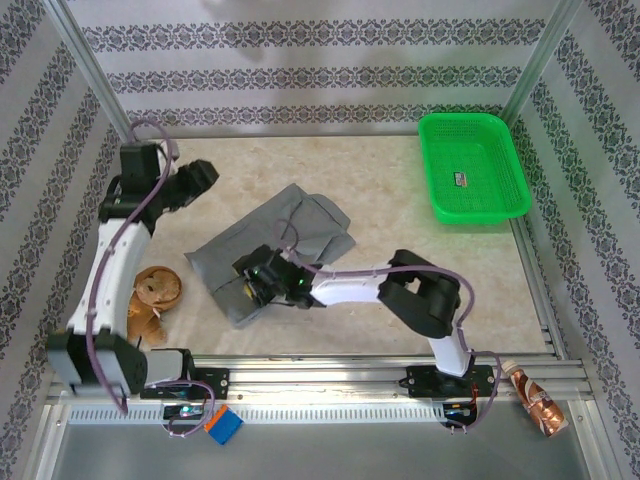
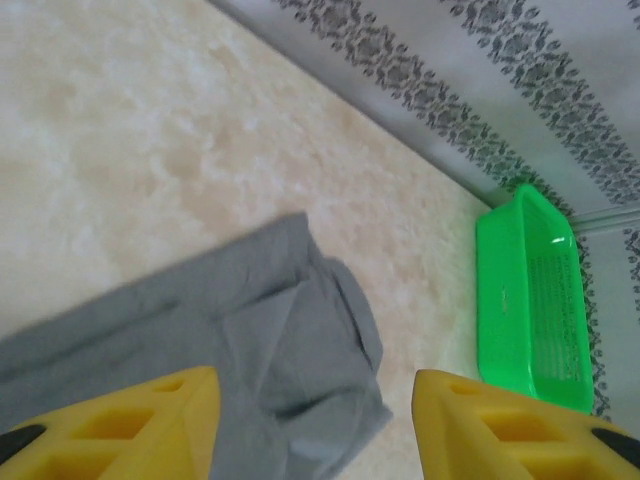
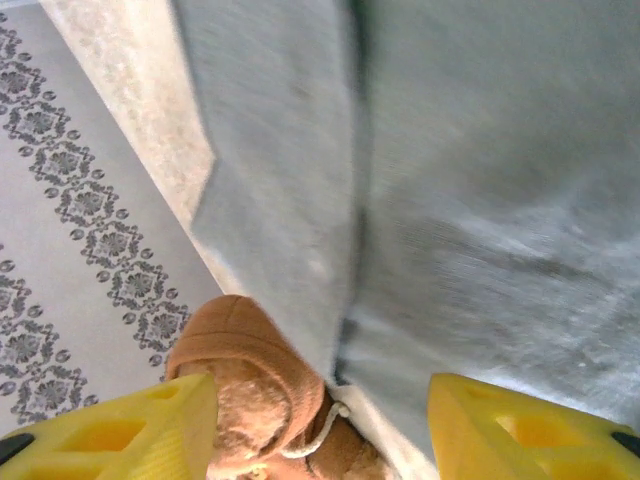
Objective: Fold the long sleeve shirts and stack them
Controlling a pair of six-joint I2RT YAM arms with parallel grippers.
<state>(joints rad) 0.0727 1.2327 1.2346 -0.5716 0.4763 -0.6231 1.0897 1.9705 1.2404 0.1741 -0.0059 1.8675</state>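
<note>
You've got the grey shirt (image 1: pixel 300 220) in soft, matt cloth, creased at its folds, on a table (image 1: pixel 400 200) with a smooth, pale, marbled top. Far right, your green basket (image 1: pixel 465 118) is glossy perforated plastic. The brown toy (image 1: pixel 157 288) near left is fuzzy plush, and the near rail (image 1: pixel 330 372) is bare silvery metal.
</note>
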